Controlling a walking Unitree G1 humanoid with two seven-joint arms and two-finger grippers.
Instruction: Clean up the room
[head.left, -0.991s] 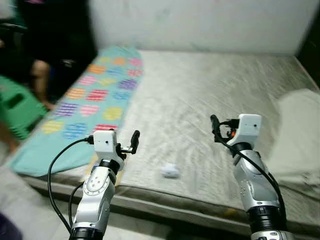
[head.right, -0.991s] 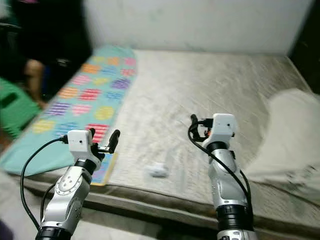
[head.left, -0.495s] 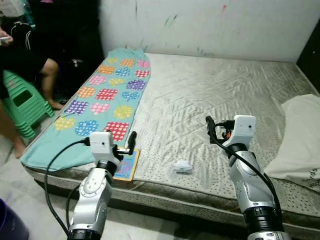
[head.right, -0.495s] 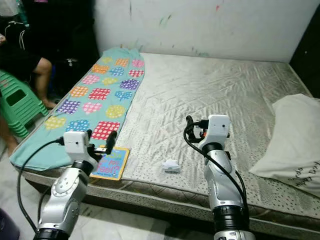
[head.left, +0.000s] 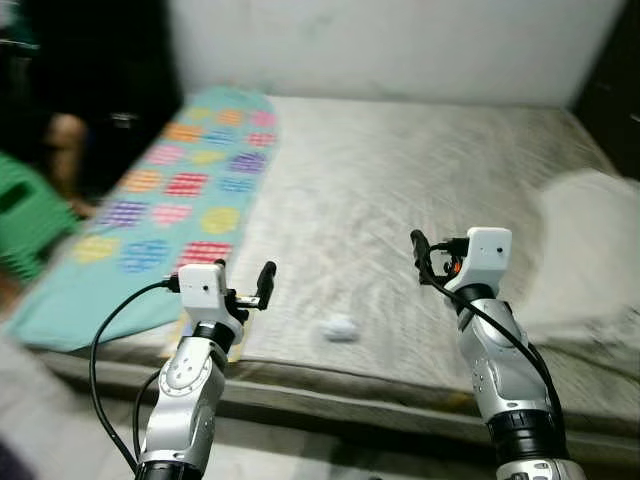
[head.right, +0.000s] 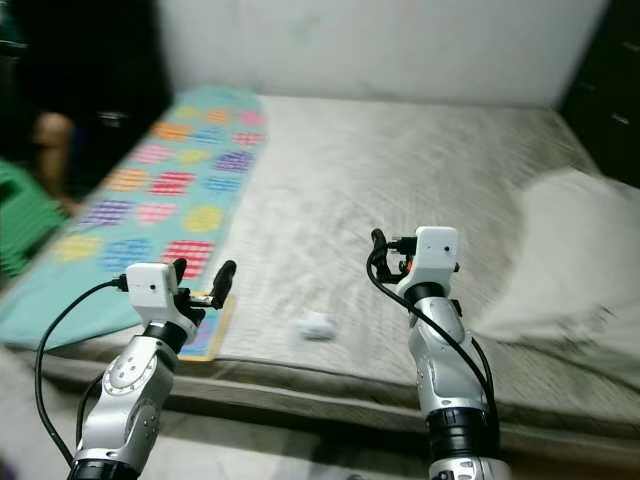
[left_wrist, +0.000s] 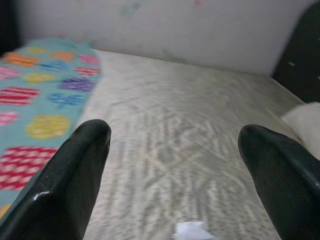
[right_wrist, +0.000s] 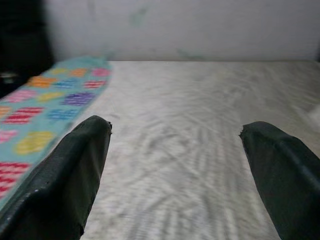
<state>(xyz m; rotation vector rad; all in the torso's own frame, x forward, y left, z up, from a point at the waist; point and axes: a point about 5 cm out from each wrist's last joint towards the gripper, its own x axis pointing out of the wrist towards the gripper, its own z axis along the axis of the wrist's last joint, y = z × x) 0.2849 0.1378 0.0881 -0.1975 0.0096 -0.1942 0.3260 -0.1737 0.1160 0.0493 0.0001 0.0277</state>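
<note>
Nothing is tidied yet: both pincers, left pincer and right pincer, hover wide and empty near the bed's edge, where a small white crumpled scrap lies between them.

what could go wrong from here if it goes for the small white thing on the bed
The head views are blurred, so the small white object may be misjudged. It lies near the mattress edge, where a clumsy reach by the open left gripper or the open right gripper could knock it to the floor. A person is at the bed's left side, close enough to matter if the robot turns.
</note>
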